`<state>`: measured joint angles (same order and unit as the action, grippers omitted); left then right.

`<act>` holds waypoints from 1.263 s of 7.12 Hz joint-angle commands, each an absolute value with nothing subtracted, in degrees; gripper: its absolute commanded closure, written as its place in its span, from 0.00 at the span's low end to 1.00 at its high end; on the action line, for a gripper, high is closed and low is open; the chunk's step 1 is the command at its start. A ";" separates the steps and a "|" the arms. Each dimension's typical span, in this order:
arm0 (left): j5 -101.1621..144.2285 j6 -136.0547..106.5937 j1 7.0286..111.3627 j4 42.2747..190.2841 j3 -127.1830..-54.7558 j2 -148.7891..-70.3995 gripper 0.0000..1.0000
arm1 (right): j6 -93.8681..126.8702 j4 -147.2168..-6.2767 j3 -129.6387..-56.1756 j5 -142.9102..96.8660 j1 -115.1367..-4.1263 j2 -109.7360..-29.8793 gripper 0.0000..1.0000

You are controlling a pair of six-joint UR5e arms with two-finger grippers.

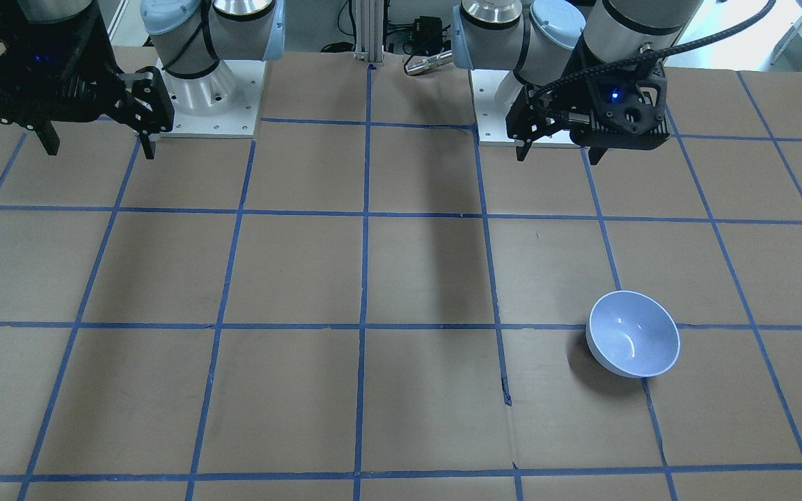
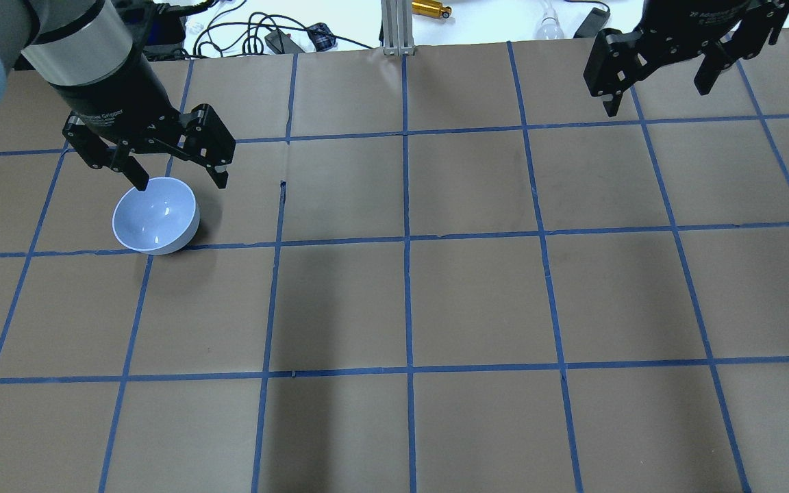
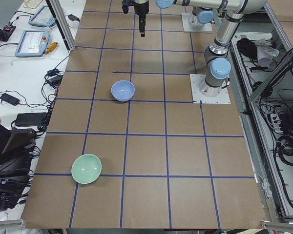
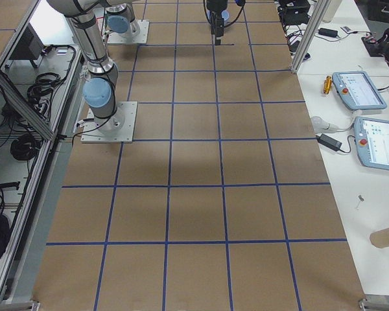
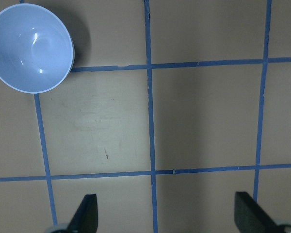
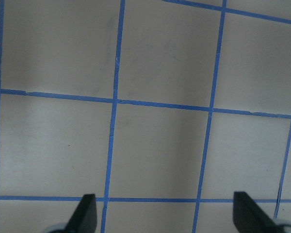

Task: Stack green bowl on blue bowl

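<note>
Nothing has been gripped yet, so the task looks to be at its opening step: fetching the green bowl (image 3: 86, 168). It sits upright on the bench (image 3: 146, 151), well apart from the blue bowl (image 2: 155, 216), out toward the bench's end on the robot's left (the overhead view catches only a sliver of it at the frame's edge).

The left hand (image 2: 182, 183) hangs raised just beside the blue bowl rather than over it, fingers spread wide and empty; its wrist view shows the blue bowl off in one corner. The right hand (image 2: 656, 99) is also spread and empty, well apart from the blue bowl on the opposite side.

The left arm is the likelier one to act. The next move calls for it to travel away from the blue bowl to the green one, take its rim with one finger inside and one outside, then bring it back level and lower it squarely into the blue bowl.
</note>
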<state>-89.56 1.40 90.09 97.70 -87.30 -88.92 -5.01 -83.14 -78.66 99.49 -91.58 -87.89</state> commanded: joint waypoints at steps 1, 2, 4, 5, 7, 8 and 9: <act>-89.56 1.41 90.09 97.73 -87.36 -88.86 0.00 | -5.01 -83.14 -78.66 99.49 -91.58 -87.89 0.00; -89.56 1.41 90.09 97.73 -87.54 -88.68 0.00 | -5.01 -83.14 -78.66 99.49 -91.50 -87.89 0.00; -89.38 1.49 89.65 97.56 -87.80 -88.59 0.00 | -5.01 -83.14 -78.66 99.49 -91.58 -87.89 0.00; -89.38 1.67 89.74 97.56 -87.80 -88.51 0.00 | -5.01 -83.14 -78.66 99.49 -91.58 -87.89 0.00; -89.38 2.02 89.56 97.56 -87.89 -88.16 0.00 | -5.01 -83.14 -78.66 99.49 -91.50 -87.89 0.00; -89.21 1.67 89.56 97.47 -87.89 -88.15 0.00 | -5.01 -83.14 -78.66 99.49 -91.58 -87.89 0.00; -89.21 1.23 89.65 97.56 -87.89 -87.98 0.00 | -5.01 -83.14 -78.66 99.49 -91.50 -87.89 0.00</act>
